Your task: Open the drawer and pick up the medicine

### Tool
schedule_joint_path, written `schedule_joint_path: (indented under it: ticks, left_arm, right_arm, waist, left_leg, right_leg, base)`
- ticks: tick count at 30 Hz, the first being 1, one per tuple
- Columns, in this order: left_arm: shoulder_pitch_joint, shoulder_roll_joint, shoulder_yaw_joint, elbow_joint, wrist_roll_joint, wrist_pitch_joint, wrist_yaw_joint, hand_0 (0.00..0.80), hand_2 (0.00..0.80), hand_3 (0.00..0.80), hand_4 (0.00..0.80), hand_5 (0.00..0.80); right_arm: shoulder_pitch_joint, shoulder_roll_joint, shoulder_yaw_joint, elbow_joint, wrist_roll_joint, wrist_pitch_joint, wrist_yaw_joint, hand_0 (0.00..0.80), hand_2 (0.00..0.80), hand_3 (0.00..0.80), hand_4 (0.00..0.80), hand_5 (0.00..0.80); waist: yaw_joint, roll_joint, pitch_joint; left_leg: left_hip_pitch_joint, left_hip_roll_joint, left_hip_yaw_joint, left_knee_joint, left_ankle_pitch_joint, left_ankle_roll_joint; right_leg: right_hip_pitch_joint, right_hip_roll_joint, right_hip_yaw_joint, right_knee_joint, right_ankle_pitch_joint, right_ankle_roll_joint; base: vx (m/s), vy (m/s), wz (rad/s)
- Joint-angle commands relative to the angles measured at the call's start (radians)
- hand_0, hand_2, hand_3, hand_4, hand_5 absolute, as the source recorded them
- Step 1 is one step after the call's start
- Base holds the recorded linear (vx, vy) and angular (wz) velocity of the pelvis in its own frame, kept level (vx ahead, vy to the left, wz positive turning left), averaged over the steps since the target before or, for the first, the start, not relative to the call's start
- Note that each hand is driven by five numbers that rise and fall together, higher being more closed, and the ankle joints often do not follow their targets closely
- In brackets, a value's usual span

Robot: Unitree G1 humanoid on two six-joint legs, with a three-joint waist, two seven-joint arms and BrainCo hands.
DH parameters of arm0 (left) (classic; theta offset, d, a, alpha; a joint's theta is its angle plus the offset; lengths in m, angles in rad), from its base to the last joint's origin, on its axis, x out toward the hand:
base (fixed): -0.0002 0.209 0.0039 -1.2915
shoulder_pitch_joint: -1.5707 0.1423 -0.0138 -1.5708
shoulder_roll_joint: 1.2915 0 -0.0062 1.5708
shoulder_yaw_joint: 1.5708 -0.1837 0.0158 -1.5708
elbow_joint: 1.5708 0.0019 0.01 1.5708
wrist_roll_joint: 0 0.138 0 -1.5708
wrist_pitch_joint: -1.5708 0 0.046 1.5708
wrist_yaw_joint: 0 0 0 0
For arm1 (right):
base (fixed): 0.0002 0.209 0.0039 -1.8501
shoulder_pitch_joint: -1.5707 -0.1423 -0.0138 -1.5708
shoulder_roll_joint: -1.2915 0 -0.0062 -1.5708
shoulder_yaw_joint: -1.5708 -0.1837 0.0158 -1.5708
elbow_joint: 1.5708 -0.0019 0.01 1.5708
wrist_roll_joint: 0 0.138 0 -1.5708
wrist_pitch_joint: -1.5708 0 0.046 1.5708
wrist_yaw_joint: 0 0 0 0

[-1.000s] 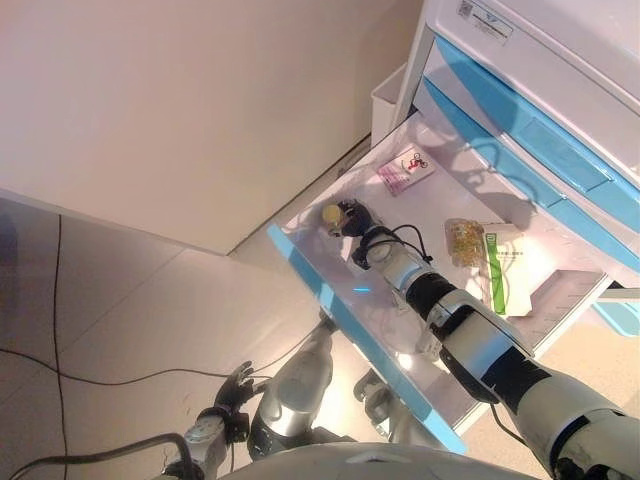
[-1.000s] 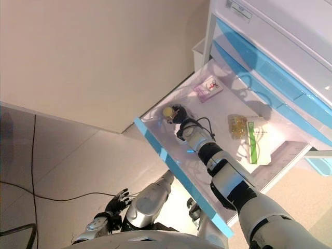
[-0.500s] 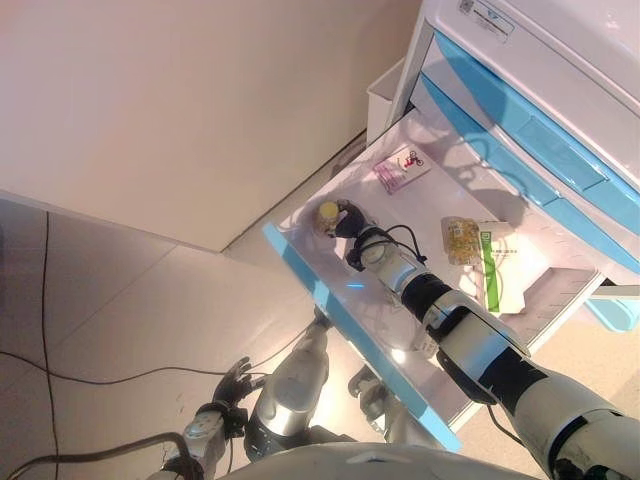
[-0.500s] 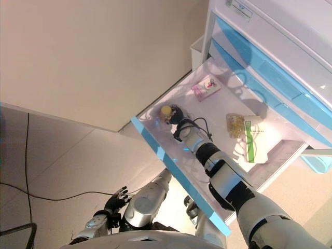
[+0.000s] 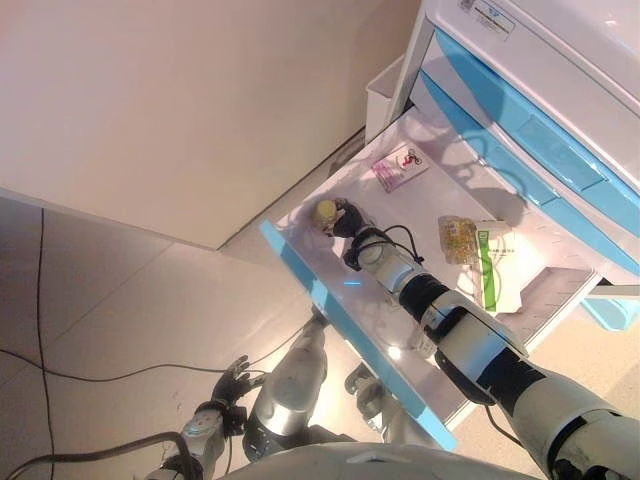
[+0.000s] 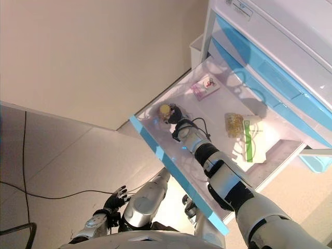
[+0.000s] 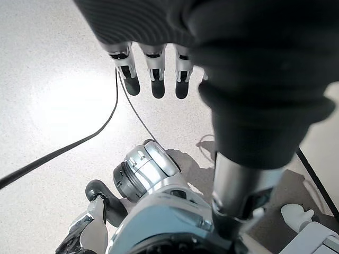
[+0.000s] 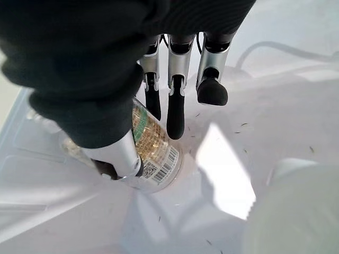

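Medicine bottle (image 8: 152,153) stands upright in the open drawer (image 5: 520,290), near the corner by the blue front panel (image 5: 345,325), its yellow cap (image 5: 325,210) on top. The right hand (image 8: 180,100) is over it, thumb against one side and fingers (image 8: 175,114) bent down on the other, loosely closing round it. Farther in lie a pink packet (image 5: 398,167), a blister pack (image 5: 460,240) and a green-striped box (image 5: 495,268). The left hand (image 7: 153,74) hangs over the floor, fingers relaxed.
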Motion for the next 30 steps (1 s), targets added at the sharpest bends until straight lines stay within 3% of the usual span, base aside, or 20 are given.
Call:
schedule_joint_path:
  ticks: [1, 24, 30]
  left_arm:
    - [0.012, 0.013, -0.023, 0.013, 0.024, -0.002, 0.005, 0.0, 0.0, 0.0, 0.0, 0.0]
    - [0.009, 0.023, 0.001, 0.036, 0.09, 0.016, 0.019, 0.0, 0.0, 0.0, 0.0, 0.0]
    - [0.017, 0.033, 0.021, 0.044, 0.128, 0.035, 0.024, 0.0, 0.0, 0.0, 0.0, 0.0]
  right_arm:
    - [-0.005, 0.07, 0.008, -0.098, -0.017, -0.06, -0.03, 0.8, 0.8, 0.8, 0.8, 0.8]
    - [0.1, -0.063, -0.023, -0.294, -0.052, -0.045, -0.063, 0.8, 0.8, 0.8, 0.8, 0.8]
    - [0.139, -0.128, -0.04, -0.366, -0.074, -0.044, -0.025, 0.8, 0.8, 0.8, 0.8, 0.8]
  waist:
    - [0.006, -0.024, 0.007]
    - [-0.091, -0.053, -0.058]
    - [-0.116, -0.07, -0.074]
  left_leg:
    - [-0.01, -0.062, 0.05, 0.027, -0.051, 0.059]
    - [0.042, -0.048, 0.12, 0.021, -0.088, 0.068]
    - [0.059, -0.041, 0.142, 0.016, -0.098, 0.07]
  right_leg:
    - [0.017, -0.052, 0.053, -0.029, 0.124, 0.053]
    - [0.033, -0.031, 0.129, -0.069, 0.149, 0.052]
    - [0.043, -0.024, 0.145, -0.081, 0.158, 0.056]
  base:
    - [0.019, -0.032, -0.05]
    - [0.007, -0.021, -0.11]
    - [-0.003, -0.044, -0.07]
